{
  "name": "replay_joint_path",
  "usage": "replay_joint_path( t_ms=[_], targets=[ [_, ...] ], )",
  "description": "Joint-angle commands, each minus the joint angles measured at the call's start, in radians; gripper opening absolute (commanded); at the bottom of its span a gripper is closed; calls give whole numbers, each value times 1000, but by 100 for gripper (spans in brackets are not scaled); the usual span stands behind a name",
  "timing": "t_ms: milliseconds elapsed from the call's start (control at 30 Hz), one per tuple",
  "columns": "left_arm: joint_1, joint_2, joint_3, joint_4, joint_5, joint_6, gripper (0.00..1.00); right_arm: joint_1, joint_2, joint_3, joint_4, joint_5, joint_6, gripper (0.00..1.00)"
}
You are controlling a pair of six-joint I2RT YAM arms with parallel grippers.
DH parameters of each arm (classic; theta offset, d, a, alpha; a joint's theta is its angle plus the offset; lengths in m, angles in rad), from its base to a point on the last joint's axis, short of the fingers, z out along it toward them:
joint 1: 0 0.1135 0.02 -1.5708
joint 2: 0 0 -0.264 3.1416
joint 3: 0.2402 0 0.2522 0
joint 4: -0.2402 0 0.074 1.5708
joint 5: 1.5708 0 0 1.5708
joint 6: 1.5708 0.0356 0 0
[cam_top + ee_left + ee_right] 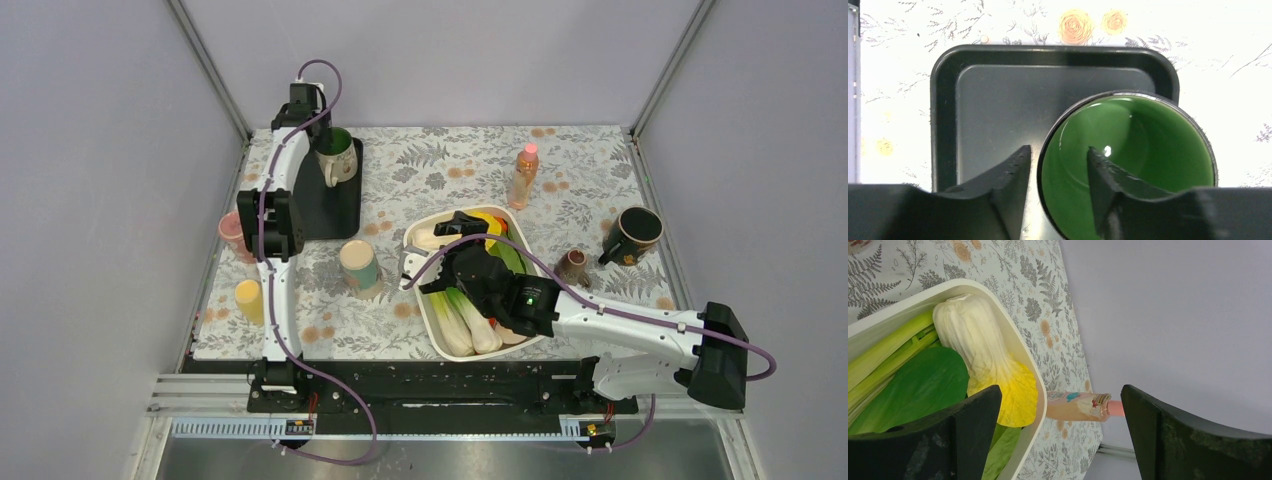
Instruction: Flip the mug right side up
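The mug (338, 155), pale outside and green inside, stands mouth up on the black tray (335, 205) at the back left, its handle toward the front left. My left gripper (325, 135) hovers over it. In the left wrist view the left gripper (1058, 150) is open and straddles the rim of the mug (1148, 145): one finger is inside the green bowl, the other outside over the black tray (998, 100), with gaps to the wall. My right gripper (455, 228) is open and empty above the white dish; it also shows in the right wrist view (1060, 390).
A white dish (425, 225) of vegetables sits mid-table. A pink bottle (523, 175) stands behind it. A dark mug (635, 232) and a small brown cup (574, 266) are at the right. A teal-and-cream cup (360, 265), a pink cup (232, 230) and a yellow cup (249, 298) are at the left.
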Motion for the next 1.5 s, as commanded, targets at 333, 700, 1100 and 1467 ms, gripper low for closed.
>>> replay_joint_path(
  t_ms=[333, 700, 1100, 1467],
  targets=[
    [5, -285, -74, 57, 233, 26, 99, -6, 9, 24, -34, 30, 47, 99],
    [5, -496, -473, 65, 133, 231, 53, -6, -32, -25, -35, -8, 93, 99],
    [-16, -302, -449, 31, 31, 290, 30, -4, -96, -70, -42, -20, 101, 99],
    [-75, -174, -292, -7, 97, 259, 30, -4, -93, -78, -36, -16, 99, 99]
  ],
)
